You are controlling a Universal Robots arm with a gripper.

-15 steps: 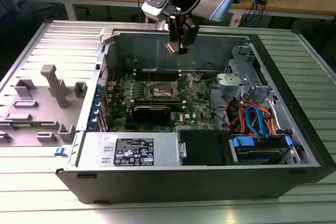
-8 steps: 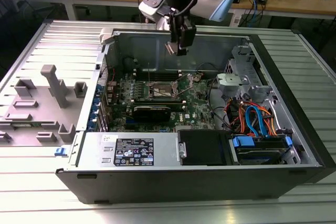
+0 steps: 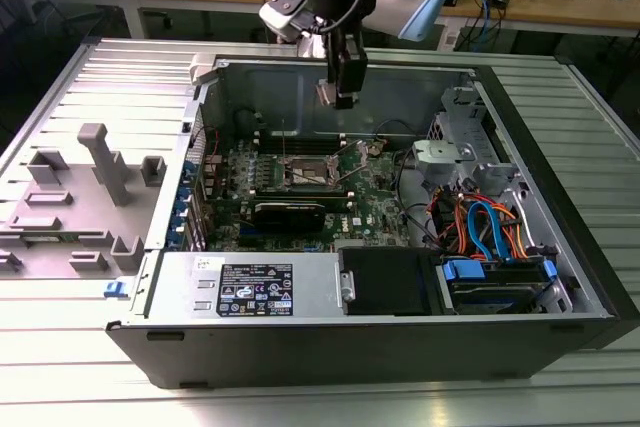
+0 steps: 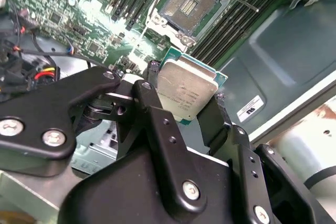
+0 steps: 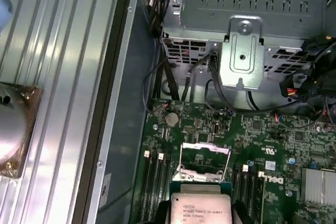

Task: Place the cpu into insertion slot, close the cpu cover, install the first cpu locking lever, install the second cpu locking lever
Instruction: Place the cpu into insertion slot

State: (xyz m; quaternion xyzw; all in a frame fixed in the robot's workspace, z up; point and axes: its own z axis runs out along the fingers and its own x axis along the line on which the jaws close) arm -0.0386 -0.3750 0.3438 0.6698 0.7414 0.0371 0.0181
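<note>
Biggest thing first: the open computer case (image 3: 380, 347) lies on its side in the middle of the ribbed metal bench (image 3: 60, 367). Some grey plastic fixtures (image 3: 100, 167) sit toward the bench edge on the exterior view's left. Inside the case the green motherboard (image 3: 385, 197) lies flat on the case floor, toward its back wall.

The gripper (image 3: 340, 97) hangs above the case, up over the board near that back wall. Its black fingers (image 4: 152, 103) are pinched in on two opposite edges of the cpu (image 4: 185, 88), so it's holding the chip, silver top facing the second wrist camera. The chip is up in the air, well apart from the board.

The insertion slot (image 4: 188, 3) sits bare, dark centre exposed, between the rows of long black memory slots. The cpu cover (image 5: 206, 149) looks flipped up off the slot, though I can't tell its exact angle.
</note>
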